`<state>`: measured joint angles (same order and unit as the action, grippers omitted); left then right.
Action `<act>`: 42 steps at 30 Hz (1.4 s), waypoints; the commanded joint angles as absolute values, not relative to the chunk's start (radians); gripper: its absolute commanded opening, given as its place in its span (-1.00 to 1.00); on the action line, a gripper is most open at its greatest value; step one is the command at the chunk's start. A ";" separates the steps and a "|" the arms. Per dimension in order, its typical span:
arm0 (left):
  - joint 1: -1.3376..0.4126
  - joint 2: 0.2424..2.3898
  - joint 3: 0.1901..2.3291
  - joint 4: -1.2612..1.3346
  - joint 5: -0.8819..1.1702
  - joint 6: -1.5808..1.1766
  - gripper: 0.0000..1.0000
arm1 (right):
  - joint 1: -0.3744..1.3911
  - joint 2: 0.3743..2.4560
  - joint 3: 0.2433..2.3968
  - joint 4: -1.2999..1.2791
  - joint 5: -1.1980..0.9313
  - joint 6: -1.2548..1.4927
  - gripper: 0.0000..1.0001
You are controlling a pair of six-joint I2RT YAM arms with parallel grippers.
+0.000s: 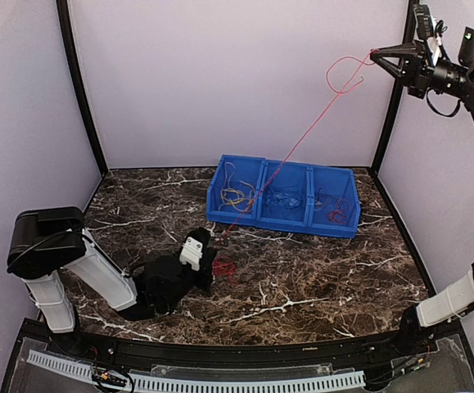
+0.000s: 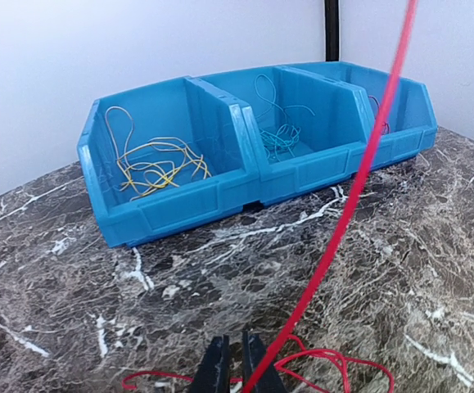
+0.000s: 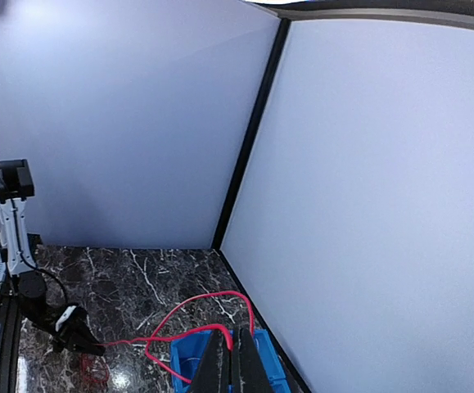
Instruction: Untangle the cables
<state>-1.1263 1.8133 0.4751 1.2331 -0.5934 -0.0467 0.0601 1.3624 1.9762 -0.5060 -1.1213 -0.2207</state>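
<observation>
A long red cable [image 1: 302,139] stretches taut from high at the back right down to the table. My right gripper [image 1: 377,54] [image 3: 233,360] is raised near the right wall and shut on its looped upper end [image 3: 196,307]. My left gripper [image 1: 214,236] [image 2: 235,360] is held low above the table in front of the blue bin [image 1: 282,219]. Its jaws stand a thin slit apart, and the cable [image 2: 359,172] runs down across the right finger into them. More red cable [image 1: 225,267] [image 2: 343,360] lies coiled on the table beside it.
The blue bin [image 2: 187,205] has three compartments: yellow wires [image 1: 235,195] [image 2: 159,168] on the left, blue wires [image 1: 286,199] [image 2: 282,139] in the middle, red wires [image 1: 337,214] on the right. Pale walls enclose the dark marble table [image 1: 327,278].
</observation>
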 commanded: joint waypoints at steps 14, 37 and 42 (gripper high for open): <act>-1.129 1.490 0.435 0.944 -0.385 -0.008 -0.90 | 0.095 1.175 0.984 -0.745 -0.694 -0.902 -0.88; -1.131 1.590 0.537 0.855 -0.233 -0.111 -0.84 | 0.678 1.610 1.203 -0.612 -0.798 -0.634 0.63; -1.132 1.588 0.538 0.860 -0.219 -0.139 -0.81 | 0.722 1.718 1.284 -0.570 -0.784 -0.546 0.97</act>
